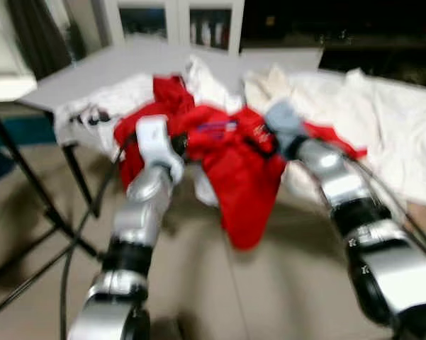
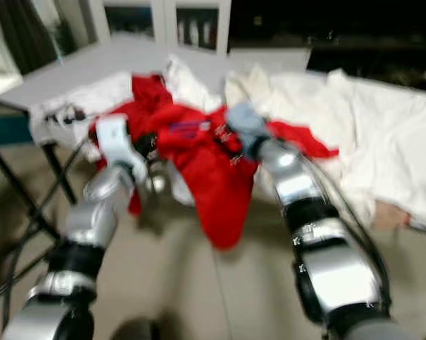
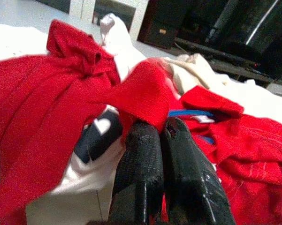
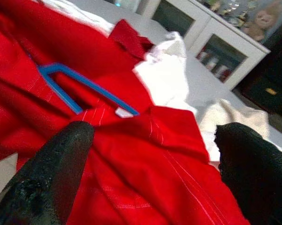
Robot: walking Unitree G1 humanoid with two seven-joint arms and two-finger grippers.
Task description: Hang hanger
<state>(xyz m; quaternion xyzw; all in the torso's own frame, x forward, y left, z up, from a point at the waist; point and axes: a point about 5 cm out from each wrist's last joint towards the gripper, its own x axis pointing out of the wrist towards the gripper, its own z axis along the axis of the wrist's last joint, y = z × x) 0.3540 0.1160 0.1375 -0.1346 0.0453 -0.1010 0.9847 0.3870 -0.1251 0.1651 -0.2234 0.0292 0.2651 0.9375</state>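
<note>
A: Red shirt [image 1: 234, 159] hangs off the table [image 1: 120, 67] edge at frame centre. Blue hanger [image 4: 77, 89] sits inside its collar, upper left of the right wrist view.

B: Left gripper [image 3: 162, 136]?

A: Fingers pressed together, pinching a red fold. Right gripper [image 4: 152, 154] spread wide, just short of the collar.

B: Best approach?

A: Likely bring the right one down onto the blue bar itself, not loose cloth. Left should keep the fabric taut so the hanger doesn't slip out.
</note>
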